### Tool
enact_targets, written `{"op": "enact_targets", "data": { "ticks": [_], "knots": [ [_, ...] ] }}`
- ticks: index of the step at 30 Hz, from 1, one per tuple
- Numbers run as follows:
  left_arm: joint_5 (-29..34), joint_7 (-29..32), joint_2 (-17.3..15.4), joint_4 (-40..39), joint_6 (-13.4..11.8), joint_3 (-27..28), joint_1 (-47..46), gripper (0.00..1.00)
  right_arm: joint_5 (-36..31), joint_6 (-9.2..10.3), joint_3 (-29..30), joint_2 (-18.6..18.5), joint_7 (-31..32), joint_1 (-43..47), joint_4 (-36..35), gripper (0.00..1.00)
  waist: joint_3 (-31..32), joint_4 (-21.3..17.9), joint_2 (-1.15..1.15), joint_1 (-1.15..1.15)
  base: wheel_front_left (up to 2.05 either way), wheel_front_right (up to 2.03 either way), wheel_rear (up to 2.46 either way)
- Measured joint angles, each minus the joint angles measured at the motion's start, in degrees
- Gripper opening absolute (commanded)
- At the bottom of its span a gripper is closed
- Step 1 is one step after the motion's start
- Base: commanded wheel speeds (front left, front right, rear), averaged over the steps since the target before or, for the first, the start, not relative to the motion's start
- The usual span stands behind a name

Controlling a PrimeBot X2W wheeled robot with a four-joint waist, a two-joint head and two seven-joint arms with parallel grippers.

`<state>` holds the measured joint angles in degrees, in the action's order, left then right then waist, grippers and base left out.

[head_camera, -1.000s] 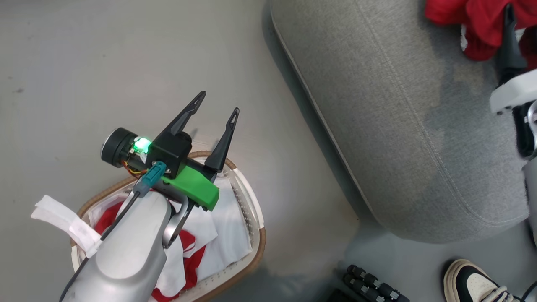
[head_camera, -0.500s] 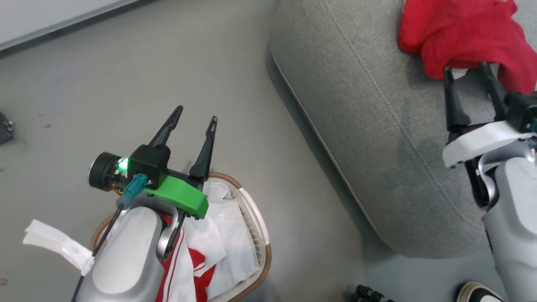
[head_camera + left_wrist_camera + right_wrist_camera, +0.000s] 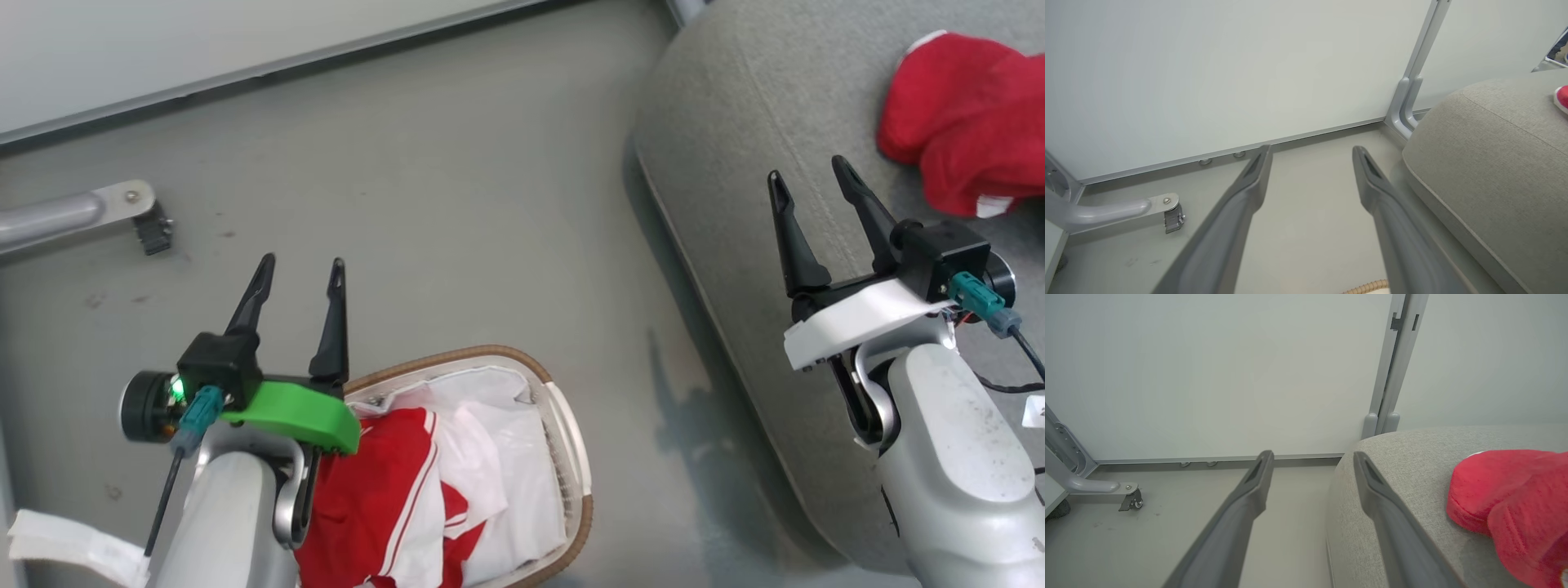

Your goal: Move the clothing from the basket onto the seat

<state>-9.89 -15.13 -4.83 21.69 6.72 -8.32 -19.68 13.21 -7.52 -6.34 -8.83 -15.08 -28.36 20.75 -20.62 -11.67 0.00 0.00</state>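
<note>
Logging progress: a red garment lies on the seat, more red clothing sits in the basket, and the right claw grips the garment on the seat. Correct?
No: the head view shows the right claw open, apart from the red garment. The garment does lie on the seat, and more red clothing sits in the basket.

1. The basket [image 3: 575, 445] runs off the head view's near edge; the left forearm [image 3: 220, 523] hides its left side.
2. The red clothing [image 3: 955, 139] on the seat [image 3: 735, 163] is cut by the right edge.
</note>
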Motion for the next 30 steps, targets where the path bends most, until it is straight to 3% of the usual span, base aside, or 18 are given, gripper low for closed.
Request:
{"op": "enact_targets", "data": {
  "ticks": [14,30],
  "knots": [
    [2.00,0.01,1.70,0.22,-0.29,9.49,7.25,1.00,-1.18,0.00,0.83,0.87,0.00,8.00,0.03,1.00,6.72,7.53,0.00,-0.01,0.00,0.00,0.00],
    [-0.52,0.01,1.90,0.01,0.05,11.28,15.47,1.00,0.36,0.00,0.96,3.20,0.00,16.65,-0.04,1.00,16.25,10.32,0.00,-0.01,0.00,0.00,0.00]
  ]
}}
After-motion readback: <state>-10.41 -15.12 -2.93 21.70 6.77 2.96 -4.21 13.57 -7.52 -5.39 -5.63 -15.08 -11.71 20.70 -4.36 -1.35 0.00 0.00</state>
